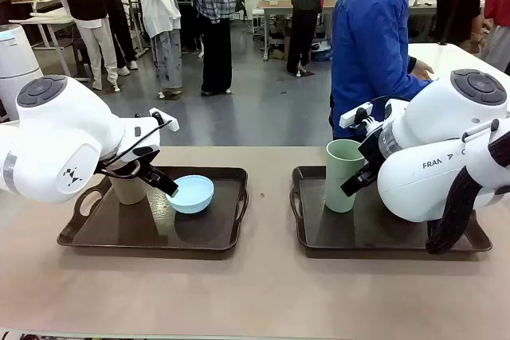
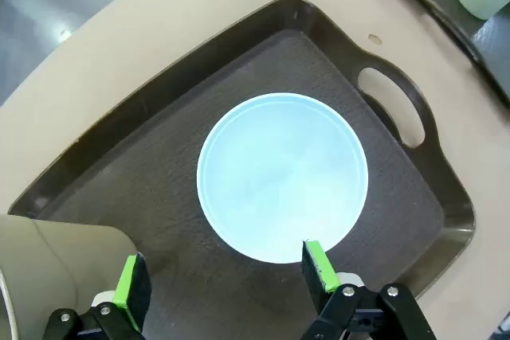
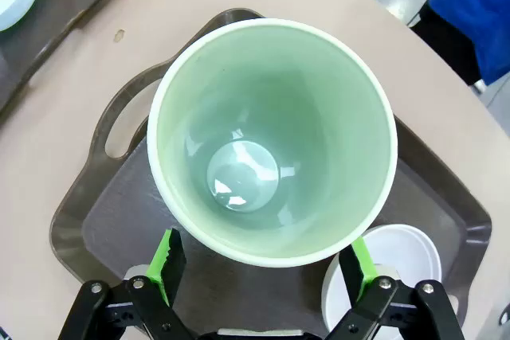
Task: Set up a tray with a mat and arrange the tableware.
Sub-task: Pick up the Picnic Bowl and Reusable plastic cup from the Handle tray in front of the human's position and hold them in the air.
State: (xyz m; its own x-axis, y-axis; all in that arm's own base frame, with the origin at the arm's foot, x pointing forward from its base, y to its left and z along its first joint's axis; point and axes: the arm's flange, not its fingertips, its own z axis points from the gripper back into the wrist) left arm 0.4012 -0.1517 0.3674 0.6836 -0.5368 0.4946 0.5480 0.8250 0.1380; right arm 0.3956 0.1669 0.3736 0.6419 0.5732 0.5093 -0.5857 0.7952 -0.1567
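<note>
Two dark brown trays sit on the table, each lined with a dark textured mat (image 2: 151, 189). A light blue bowl (image 2: 283, 177) (image 1: 191, 193) rests on the left tray (image 1: 96, 236), and a tan tumbler (image 2: 56, 268) (image 1: 127, 190) stands beside it. My left gripper (image 2: 223, 276) (image 1: 162, 181) hangs open just above the bowl's near rim, holding nothing. On the right tray (image 1: 470, 243) stands a pale green tumbler (image 3: 271, 109) (image 1: 343, 174), with a white bowl (image 3: 406, 260) close by. My right gripper (image 3: 264, 267) (image 1: 358, 178) is open, one finger on each side of the green tumbler.
A person in a blue jacket (image 1: 370, 37) stands at the far side, behind the right tray. Bare tan tabletop (image 1: 267, 276) runs between the trays and along the near edge. Both trays have cut-out handles at their ends.
</note>
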